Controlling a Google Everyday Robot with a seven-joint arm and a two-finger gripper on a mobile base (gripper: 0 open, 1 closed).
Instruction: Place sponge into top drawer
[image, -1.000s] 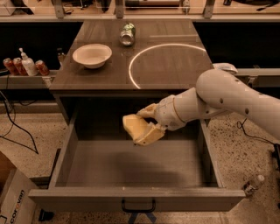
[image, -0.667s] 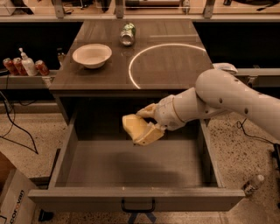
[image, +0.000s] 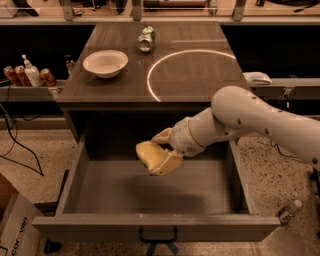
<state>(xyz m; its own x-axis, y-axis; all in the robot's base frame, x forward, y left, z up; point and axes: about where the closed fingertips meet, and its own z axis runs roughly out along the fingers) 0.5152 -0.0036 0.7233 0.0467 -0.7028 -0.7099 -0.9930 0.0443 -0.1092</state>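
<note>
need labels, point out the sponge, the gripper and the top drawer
top drawer (image: 85, 228): camera view, front panel
sponge (image: 145, 152): camera view, its left face
gripper (image: 159, 156): camera view, between fingertips clamping sponge, over drawer

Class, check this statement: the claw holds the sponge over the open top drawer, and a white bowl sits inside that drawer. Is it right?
Not quite. The camera view shows the white bowl on the countertop above the drawer, not inside it. The rest stands: the claw holds the sponge over the open top drawer.
</note>
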